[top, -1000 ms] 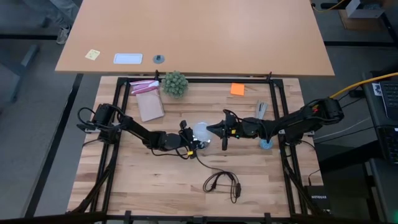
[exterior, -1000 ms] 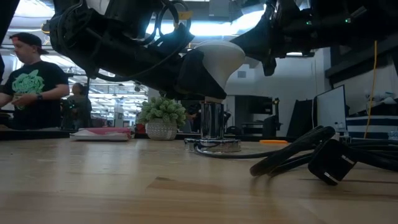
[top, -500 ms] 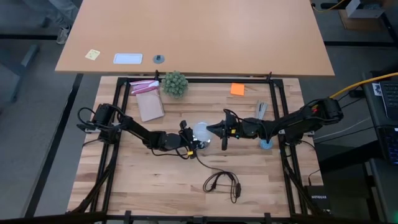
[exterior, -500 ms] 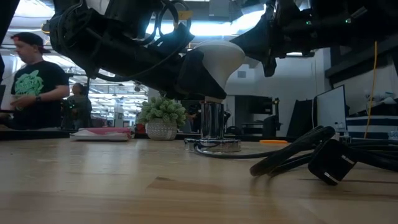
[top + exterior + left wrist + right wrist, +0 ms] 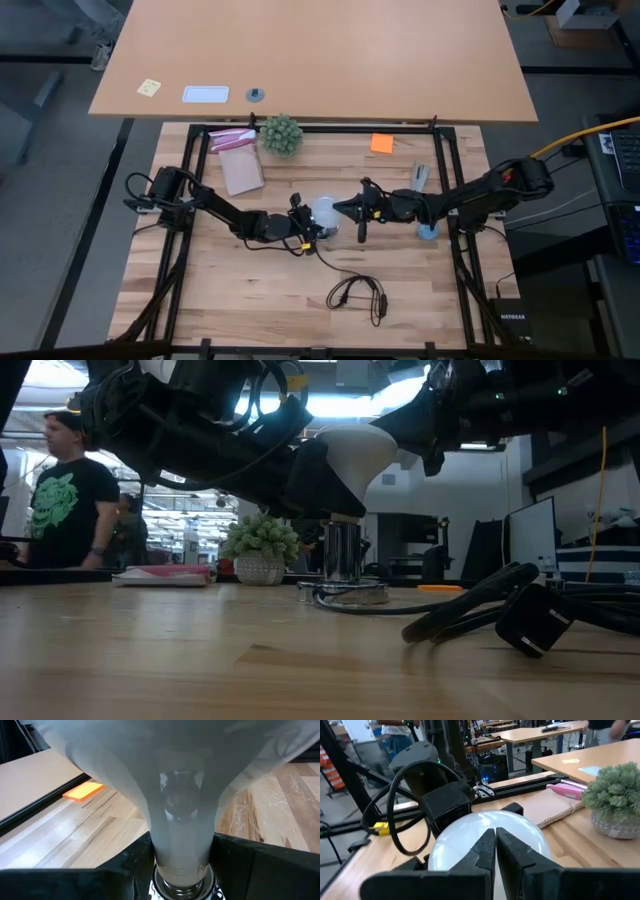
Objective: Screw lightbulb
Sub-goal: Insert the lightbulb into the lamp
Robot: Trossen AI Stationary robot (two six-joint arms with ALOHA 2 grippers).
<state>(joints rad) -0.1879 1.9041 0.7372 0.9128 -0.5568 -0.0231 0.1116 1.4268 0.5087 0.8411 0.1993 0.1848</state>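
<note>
We have the lightbulb (image 5: 352, 452) upright over the socket (image 5: 342, 552), base entering. Left claw (image 5: 325, 485) pinches its neck; right claw (image 5: 495, 851), pressed together, touches the dome. Threading remains, we judge.

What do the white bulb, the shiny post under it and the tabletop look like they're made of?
The lightbulb: glossy, milky white, likely frosted glass or plastic; its even, softly translucent surface leaves that open. The socket beneath: polished metal, judging by its mirror-like reflections. The table: pale wood, with visible grain and joined strips, lightly sheened.
</note>
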